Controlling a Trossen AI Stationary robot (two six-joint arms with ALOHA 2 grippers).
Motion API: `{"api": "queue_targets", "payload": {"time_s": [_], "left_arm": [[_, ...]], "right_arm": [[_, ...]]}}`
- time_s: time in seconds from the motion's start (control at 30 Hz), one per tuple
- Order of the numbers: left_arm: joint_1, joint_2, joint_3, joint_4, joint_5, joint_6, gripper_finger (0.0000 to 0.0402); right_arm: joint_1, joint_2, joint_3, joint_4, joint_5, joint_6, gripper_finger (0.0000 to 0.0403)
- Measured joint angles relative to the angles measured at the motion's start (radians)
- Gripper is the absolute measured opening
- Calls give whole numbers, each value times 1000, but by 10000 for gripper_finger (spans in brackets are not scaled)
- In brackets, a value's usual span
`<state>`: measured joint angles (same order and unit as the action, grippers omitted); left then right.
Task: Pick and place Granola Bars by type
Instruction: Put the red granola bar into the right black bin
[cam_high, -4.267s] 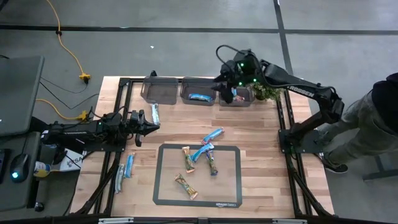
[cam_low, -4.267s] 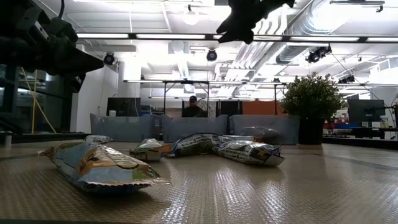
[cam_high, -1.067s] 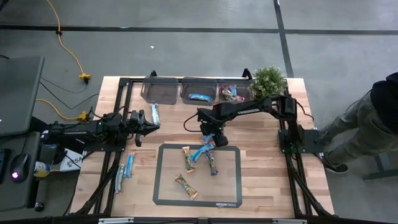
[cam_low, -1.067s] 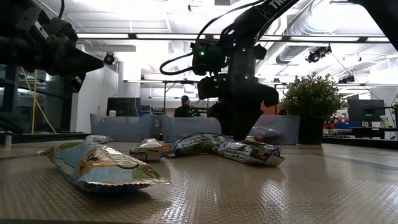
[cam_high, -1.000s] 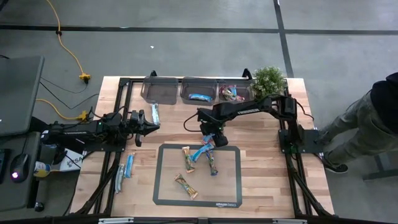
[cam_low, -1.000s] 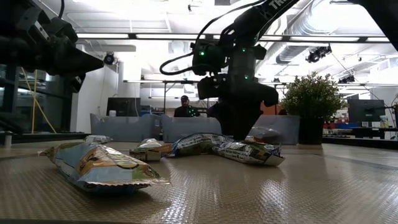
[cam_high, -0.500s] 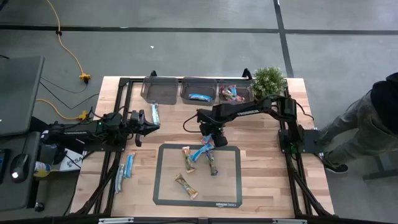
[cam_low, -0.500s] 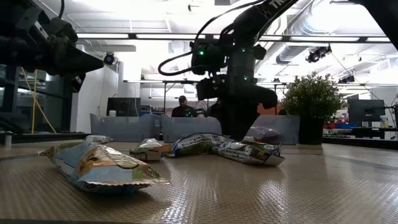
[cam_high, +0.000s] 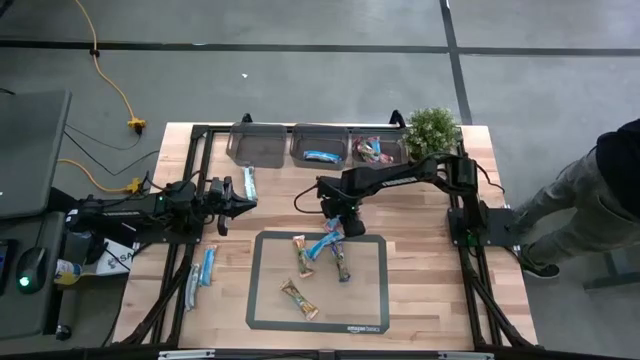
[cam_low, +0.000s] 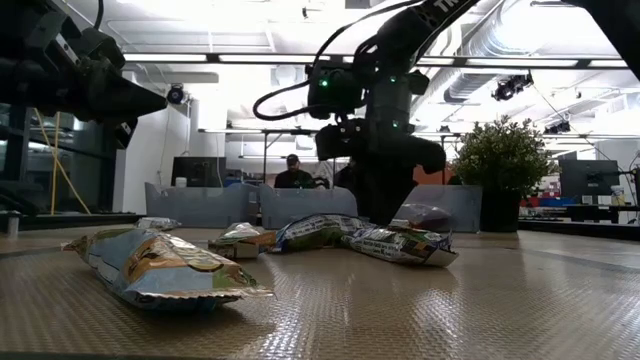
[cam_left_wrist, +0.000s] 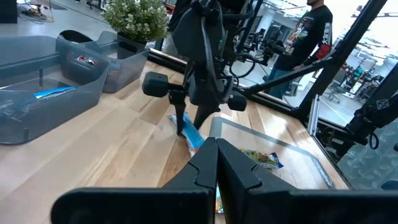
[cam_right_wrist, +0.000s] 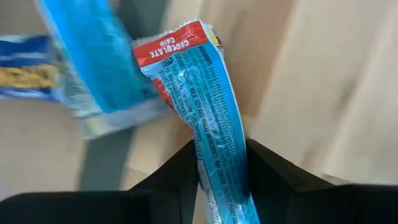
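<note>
Granola Bars like the blue bar (cam_right_wrist: 214, 118), nipped endwise by the right gripper (cam_right_wrist: 217, 177), seem light, crinkly and slippery; left gripper (cam_high: 245, 203) clenched, idle.

Evenly and brightly lit from overhead; only soft, short shadows on the counter (cam_high: 420, 250) in the high view. In the low view, glaring ceiling light strips (cam_low: 250, 58), arms reduced to silhouettes, nearest bar (cam_low: 160, 268) slightly soft. Right wrist view close and blurred, especially the second blue wrapper (cam_right_wrist: 87, 56). Left wrist background bright, fairly sharp.
</note>
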<state>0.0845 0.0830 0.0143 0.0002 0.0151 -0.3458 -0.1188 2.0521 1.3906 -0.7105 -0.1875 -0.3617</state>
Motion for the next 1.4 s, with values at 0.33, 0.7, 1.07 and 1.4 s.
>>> {"api": "queue_targets", "payload": {"time_s": [0.33, 0.7, 1.07, 1.4], "left_arm": [[0, 0, 0, 0, 0, 0, 0], [0, 0, 0, 0, 0, 0, 0], [0, 0, 0, 0, 0, 0, 0], [0, 0, 0, 0, 0, 0, 0]], "right_arm": [[-6, -50, 0, 91, -74, 102, 94], [-6, -61, 0, 94, -55, 122, 89], [-6, -62, 2, 124, -2, 137, 89], [-11, -13, 3, 92, -26, 85, 148]]}}
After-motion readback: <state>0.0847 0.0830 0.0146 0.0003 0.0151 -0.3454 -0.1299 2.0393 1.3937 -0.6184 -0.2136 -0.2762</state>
